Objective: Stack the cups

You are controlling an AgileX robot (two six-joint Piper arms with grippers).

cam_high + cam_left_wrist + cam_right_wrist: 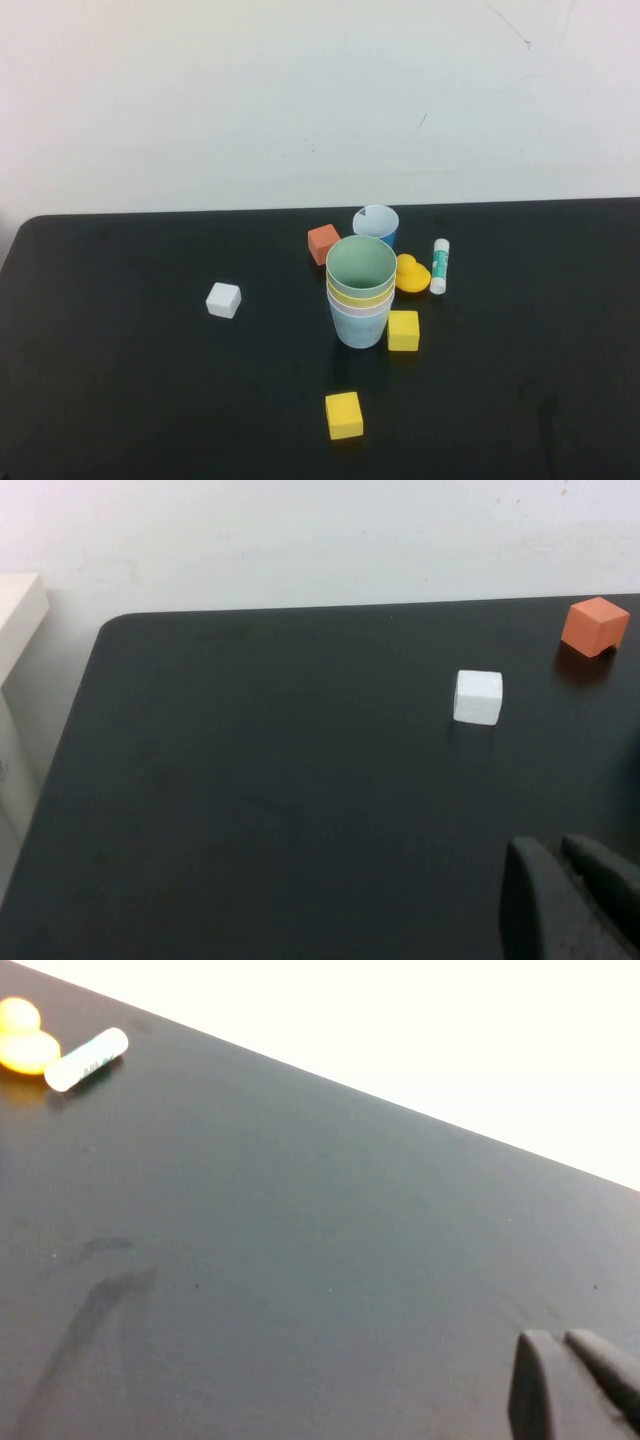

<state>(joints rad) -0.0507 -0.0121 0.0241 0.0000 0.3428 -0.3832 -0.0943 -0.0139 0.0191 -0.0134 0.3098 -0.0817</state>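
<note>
In the high view the four pastel cups stand nested in one upright stack (360,292) at the middle of the black table: pale green (361,264) innermost on top, then yellow, pink, and light blue (359,327) at the bottom. Neither arm shows in the high view. My left gripper (558,852) is shut and empty, over bare table at the near left, away from the stack. My right gripper (556,1344) is shut and empty, over bare table at the right. The stack is out of both wrist views.
A small dark blue cup (376,224) with white inside stands behind the stack. Around it lie an orange block (323,243), a yellow duck (410,274), a glue stick (439,265), two yellow cubes (403,330) (343,414) and a white cube (223,300).
</note>
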